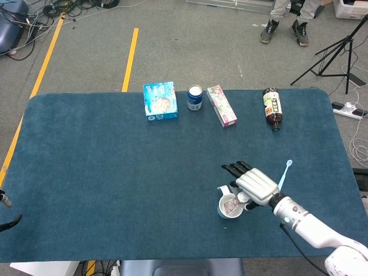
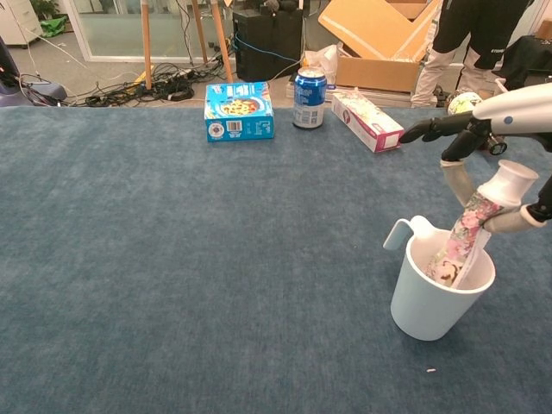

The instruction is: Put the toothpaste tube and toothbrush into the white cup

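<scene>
The white cup [image 1: 229, 208] [image 2: 438, 295] stands upright on the blue table, near the front right. The flowered toothpaste tube [image 2: 461, 243] [image 1: 232, 202] leans in it, lower end inside and white cap [image 2: 511, 179] up to the right. My right hand [image 1: 253, 185] [image 2: 483, 138] hovers over the cup's right side. It pinches the tube just below the cap, its other fingers stretched out to the left. The light blue toothbrush [image 1: 284, 172] lies on the cloth to the right of that hand. Only dark tips of my left hand [image 1: 12, 222] show at the table's front left edge, apart and holding nothing.
Along the back of the table stand a blue box [image 1: 160, 100] [image 2: 239, 110], a blue can [image 1: 195, 98] [image 2: 310, 86], a pink box [image 1: 222, 105] [image 2: 367, 121] and a lying dark bottle [image 1: 272, 107]. A person and a tripod are on the floor beyond.
</scene>
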Motion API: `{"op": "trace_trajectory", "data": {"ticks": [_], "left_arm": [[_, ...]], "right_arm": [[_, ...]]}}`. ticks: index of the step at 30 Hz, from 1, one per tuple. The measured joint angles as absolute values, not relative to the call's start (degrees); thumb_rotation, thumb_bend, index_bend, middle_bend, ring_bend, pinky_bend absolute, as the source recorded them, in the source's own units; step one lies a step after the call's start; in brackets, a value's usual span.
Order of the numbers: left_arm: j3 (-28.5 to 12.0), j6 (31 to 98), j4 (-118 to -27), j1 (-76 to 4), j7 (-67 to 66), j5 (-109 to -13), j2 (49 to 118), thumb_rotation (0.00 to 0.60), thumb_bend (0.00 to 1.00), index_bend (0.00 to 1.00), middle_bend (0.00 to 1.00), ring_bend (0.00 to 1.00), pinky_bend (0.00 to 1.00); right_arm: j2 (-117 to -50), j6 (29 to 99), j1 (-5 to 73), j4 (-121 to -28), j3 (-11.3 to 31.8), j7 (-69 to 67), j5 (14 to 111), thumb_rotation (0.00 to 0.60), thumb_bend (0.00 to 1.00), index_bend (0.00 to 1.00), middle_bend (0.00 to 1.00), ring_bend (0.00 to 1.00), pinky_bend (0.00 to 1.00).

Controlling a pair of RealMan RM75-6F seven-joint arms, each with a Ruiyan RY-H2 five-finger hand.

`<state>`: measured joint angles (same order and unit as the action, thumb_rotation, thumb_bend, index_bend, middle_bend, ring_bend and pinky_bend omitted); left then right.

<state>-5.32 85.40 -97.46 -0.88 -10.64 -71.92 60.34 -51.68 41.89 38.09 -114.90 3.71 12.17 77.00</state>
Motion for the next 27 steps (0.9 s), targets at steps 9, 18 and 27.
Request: {"op": "trace_trajectory", "data": {"ticks": [9,18,27], "left_arm": [[-5.29,85.51,-97.52,-0.80,-10.49,-72.05,60.24,0.600,0.11,0.54,0.33,0.36,0.41],[-5.30,85.51,-97.51,-0.80,-10.45,-72.06,60.23,0.600,0.11,0.54,0.33,0.36,0.41],[-5.30,85.58,-97.61,-0.76,-10.39,-72.11,60.16,0.600,0.11,0.54,0.33,0.36,0.41]], "right_arm": [[-53.76,40.96,39.06,-113.18,2.97,12.38,75.91,0.600,0.20,0.65,0.03,0.00,0.07],[-54.95,40.27,39.66,-111.59,2.34,11.78,75.56,0.600,0.20,0.65,0.03,0.00,0.07],[-56.16,39.62,40.26,-110.27,1.79,10.93,75.46,0.600,0.20,0.65,0.03,0.00,0.07]]}}
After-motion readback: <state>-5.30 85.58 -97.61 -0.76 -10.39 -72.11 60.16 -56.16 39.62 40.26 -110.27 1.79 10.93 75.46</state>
